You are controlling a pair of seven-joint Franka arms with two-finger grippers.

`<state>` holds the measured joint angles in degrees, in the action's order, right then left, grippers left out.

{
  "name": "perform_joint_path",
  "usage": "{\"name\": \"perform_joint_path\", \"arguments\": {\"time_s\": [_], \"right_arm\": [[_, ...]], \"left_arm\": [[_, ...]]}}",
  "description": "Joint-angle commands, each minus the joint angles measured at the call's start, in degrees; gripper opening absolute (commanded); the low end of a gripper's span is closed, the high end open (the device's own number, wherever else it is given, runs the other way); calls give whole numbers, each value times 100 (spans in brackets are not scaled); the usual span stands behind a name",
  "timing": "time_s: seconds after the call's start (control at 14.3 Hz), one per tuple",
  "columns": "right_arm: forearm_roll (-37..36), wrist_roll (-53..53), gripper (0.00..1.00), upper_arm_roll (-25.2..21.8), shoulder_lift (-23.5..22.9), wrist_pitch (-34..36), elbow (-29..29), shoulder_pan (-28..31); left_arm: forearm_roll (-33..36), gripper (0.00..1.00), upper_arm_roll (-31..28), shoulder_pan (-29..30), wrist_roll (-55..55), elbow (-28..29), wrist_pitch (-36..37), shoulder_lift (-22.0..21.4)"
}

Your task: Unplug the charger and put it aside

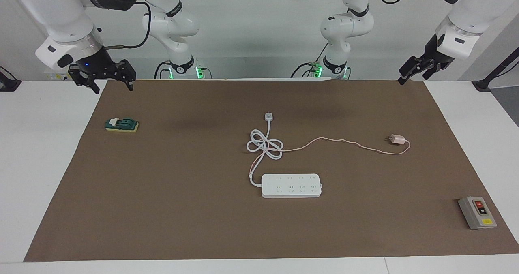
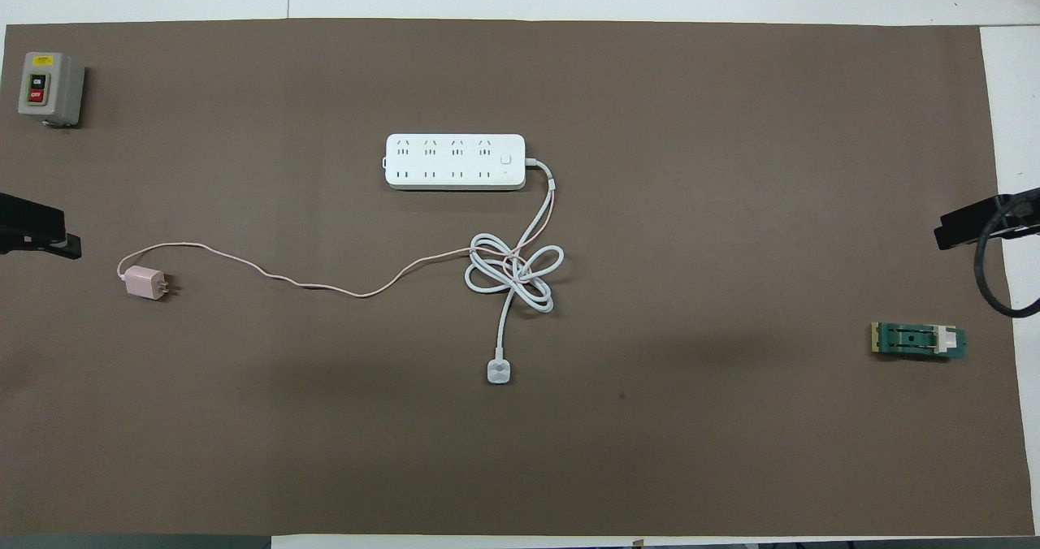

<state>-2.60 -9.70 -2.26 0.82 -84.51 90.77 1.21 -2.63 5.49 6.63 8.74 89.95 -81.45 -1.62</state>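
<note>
Charger (image 1: 397, 139) already out of the power strip (image 1: 291, 185), lying loose on the brown mat (image 1: 182, 209) toward the left arm's end, prongs bare, nearer the robots than the strip. Probably light and rigid in the cube, easy to tip; best pinched across the flat sides, not by the thin pink cable (image 1: 332, 141) (limp, tangled with the white cord (image 1: 264, 145) coils). Left gripper (image 1: 417, 69) raised over the mat's edge nearest the robots, well apart from the charger; fingers spread wide. Right gripper (image 1: 103, 78) waiting over the mat's edge at the right arm's end, fingers spread wide, holding nothing.
</note>
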Motion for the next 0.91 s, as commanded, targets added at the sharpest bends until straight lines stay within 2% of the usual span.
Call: {"name": "perform_joint_path", "arguments": {"time_s": [0.0,0.14,0.35,0.7,0.84], "right_arm": [[-109,520,100,68,313,-66,353,46],[-92,549,100,76,331,-65,353,63],[-13,557,100,85,384,-65,336,72],[14,566,100,85,463,-118,345,46],[14,575,100,85,463,-214,353,46]], "left_arm": [[123,100,-39,-127,110,-513,261,276],[114,100,-31,-127,110,-435,121,207],[123,100,-22,-127,110,205,-177,-285],[114,100,-13,-259,276,278,-82,-400],[114,100,-92,-486,312,278,-82,-392]]}}
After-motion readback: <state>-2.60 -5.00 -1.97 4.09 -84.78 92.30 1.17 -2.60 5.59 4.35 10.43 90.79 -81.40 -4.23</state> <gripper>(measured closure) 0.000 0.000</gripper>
